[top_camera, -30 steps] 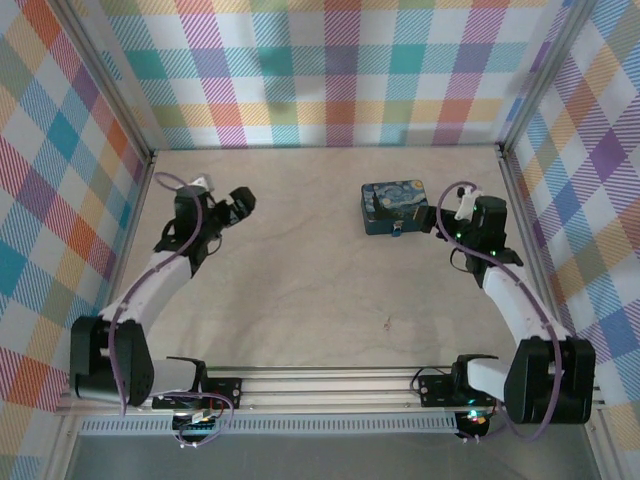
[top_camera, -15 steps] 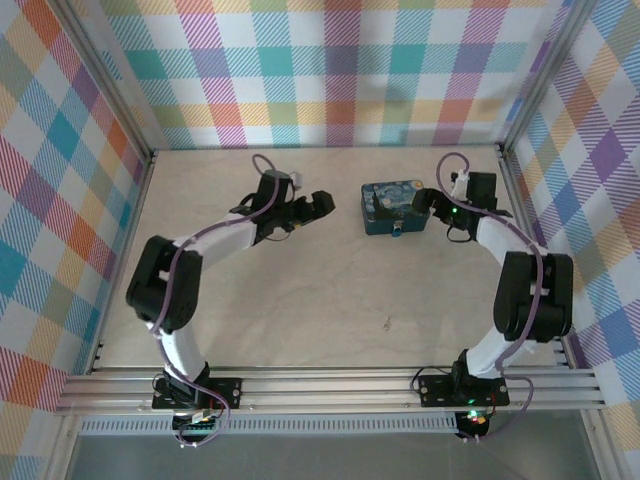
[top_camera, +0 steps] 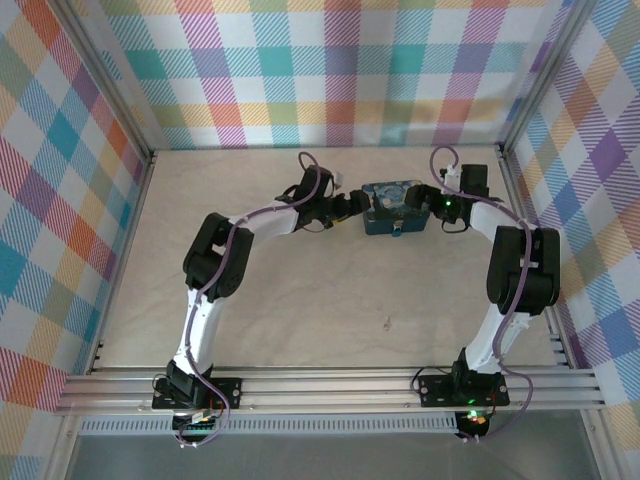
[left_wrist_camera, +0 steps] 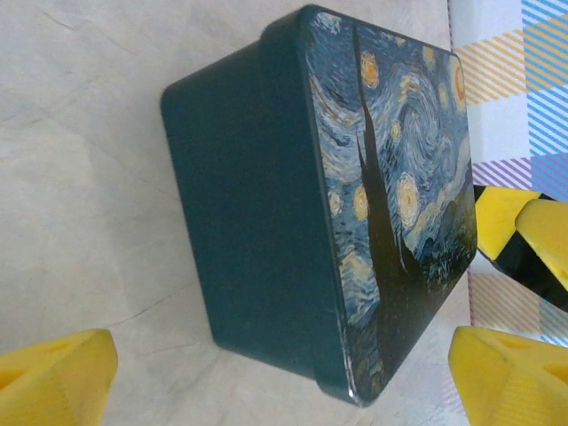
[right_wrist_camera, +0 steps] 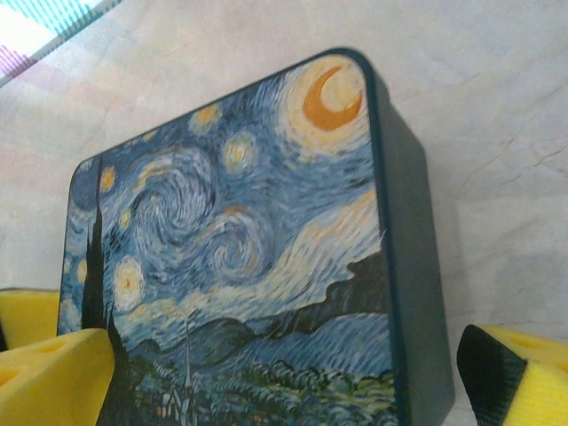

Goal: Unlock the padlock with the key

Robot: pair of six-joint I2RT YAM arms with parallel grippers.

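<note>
The padlock [top_camera: 398,229] shows in the top view as a tiny blue-and-silver speck at the middle of the near edge of the painted tin [top_camera: 392,212]. It is too small there to tell whether it hangs from the tin or merely lies against it, and how its shackle stands cannot be made out. The tin, dark blue with a swirling night sky on its lid, sits flat on the pale table [top_camera: 290,270] in the far right-of-centre part, well away from the arm bases at the near rail [top_camera: 330,385]. The two grippers close in on it from opposite sides. The left gripper [top_camera: 358,205] reaches across from the left and ends just beside the tin's left wall, its fingers spread wide. In the left wrist view its yellow fingertips [left_wrist_camera: 55,382] sit at the two lower corners, with the tin's dark side wall [left_wrist_camera: 257,222] ahead between them and nothing held. The right gripper [top_camera: 420,203] comes from the right and hangs over the tin's right end, jaws likewise wide apart. Its yellow pads [right_wrist_camera: 53,373] frame the painted lid [right_wrist_camera: 240,248], which carries an orange crescent moon at the upper right, and they hold nothing. Beyond the tin, the left wrist view catches the other gripper's yellow and black pads [left_wrist_camera: 524,240] close to the tin's far side — whether they touch it cannot be told. Checked walls [top_camera: 330,70] in many colours enclose the table on three sides.
</note>
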